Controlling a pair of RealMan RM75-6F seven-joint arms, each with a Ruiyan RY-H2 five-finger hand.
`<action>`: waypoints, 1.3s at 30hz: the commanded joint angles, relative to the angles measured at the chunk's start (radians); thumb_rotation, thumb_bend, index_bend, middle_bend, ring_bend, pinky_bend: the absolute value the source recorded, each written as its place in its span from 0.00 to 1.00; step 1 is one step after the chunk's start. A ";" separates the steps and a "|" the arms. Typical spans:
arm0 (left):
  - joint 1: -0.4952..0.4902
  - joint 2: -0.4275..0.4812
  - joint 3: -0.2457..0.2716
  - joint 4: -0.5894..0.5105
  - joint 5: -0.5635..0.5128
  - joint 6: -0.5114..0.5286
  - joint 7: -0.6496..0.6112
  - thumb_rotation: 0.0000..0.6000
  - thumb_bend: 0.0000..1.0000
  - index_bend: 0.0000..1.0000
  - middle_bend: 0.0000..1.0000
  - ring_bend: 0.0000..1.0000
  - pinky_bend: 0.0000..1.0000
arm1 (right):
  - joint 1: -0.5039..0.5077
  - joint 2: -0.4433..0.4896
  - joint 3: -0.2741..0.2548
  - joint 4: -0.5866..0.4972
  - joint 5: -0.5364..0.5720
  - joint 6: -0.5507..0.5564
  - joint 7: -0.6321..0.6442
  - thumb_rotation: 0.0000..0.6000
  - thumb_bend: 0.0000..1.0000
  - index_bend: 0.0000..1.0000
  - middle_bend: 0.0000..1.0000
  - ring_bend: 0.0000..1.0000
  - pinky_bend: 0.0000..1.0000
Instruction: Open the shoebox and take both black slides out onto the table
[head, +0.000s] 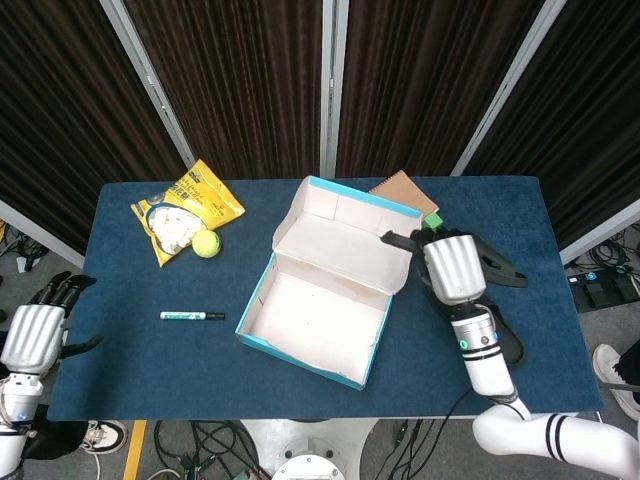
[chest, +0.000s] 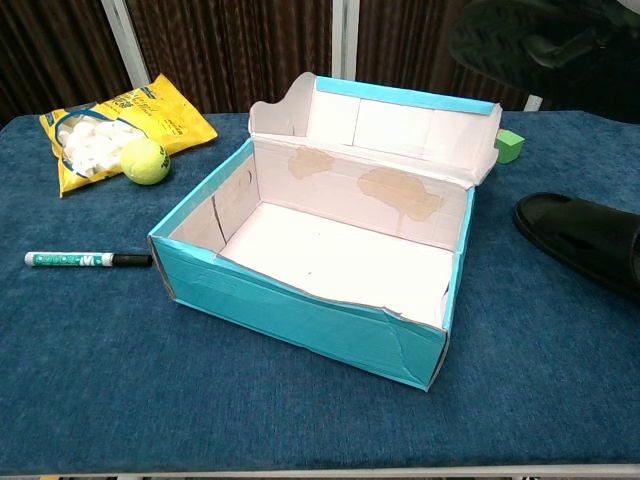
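Bright, even overhead light; soft shadows, sharp focus except for motion blur on the held slide in the chest view.

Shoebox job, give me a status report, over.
Right hand holds one black rubber slide above the table, right of the open teal cardboard shoebox. Left hand open, off the table's edge. Other black slide on the table. Shoebox empty.

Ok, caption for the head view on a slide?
Right hand carries the second black slide away from the emptied, open shoebox, above the first slide already on the table.
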 joint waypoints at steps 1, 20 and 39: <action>-0.002 0.000 0.001 -0.005 -0.002 -0.004 0.008 1.00 0.07 0.21 0.20 0.11 0.33 | -0.032 0.030 -0.021 0.032 0.014 -0.029 0.040 1.00 0.43 0.78 0.69 0.54 0.66; -0.009 -0.004 0.008 -0.017 -0.011 -0.028 0.037 1.00 0.07 0.21 0.20 0.11 0.33 | -0.062 0.041 -0.064 0.201 -0.001 -0.235 0.165 1.00 0.42 0.78 0.69 0.54 0.66; -0.014 -0.011 0.007 -0.017 -0.016 -0.032 0.051 1.00 0.07 0.21 0.20 0.11 0.33 | -0.027 -0.009 -0.048 0.283 0.004 -0.374 0.167 1.00 0.28 0.60 0.59 0.40 0.46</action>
